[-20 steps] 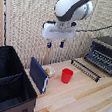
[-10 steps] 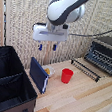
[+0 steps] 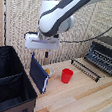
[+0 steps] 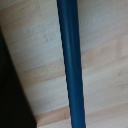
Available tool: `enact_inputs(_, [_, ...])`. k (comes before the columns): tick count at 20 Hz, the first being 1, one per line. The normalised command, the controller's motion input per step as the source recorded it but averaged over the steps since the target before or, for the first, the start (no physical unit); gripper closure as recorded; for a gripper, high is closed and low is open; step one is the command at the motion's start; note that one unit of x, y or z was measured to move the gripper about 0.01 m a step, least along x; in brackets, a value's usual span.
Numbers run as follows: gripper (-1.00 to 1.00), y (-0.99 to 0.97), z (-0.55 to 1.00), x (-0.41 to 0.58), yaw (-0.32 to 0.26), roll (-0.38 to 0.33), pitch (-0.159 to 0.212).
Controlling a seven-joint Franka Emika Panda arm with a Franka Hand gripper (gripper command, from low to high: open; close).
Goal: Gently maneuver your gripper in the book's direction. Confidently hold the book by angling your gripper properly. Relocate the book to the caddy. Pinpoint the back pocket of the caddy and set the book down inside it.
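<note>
Claw: white blocky gripper [image 3: 45, 54] above book — fingers spread wide open.
Book: thin navy hardcover [image 3: 39, 73] upright beside black fabric caddy [image 3: 7, 88] — probably for an edge grasp.

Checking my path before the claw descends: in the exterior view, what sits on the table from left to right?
Caddy → book standing upright → red cup → black wire rack → toaster oven. The claw hangs above the book.
</note>
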Motion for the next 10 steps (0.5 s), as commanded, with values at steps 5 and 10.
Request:
enact_inputs(5, [-1.0, 0.0, -0.23, 0.359, 0.208, -0.017, 0.074])
enact_inputs(10, [-1.0, 0.03, -0.25, 0.198, 0.139, -0.025, 0.119])
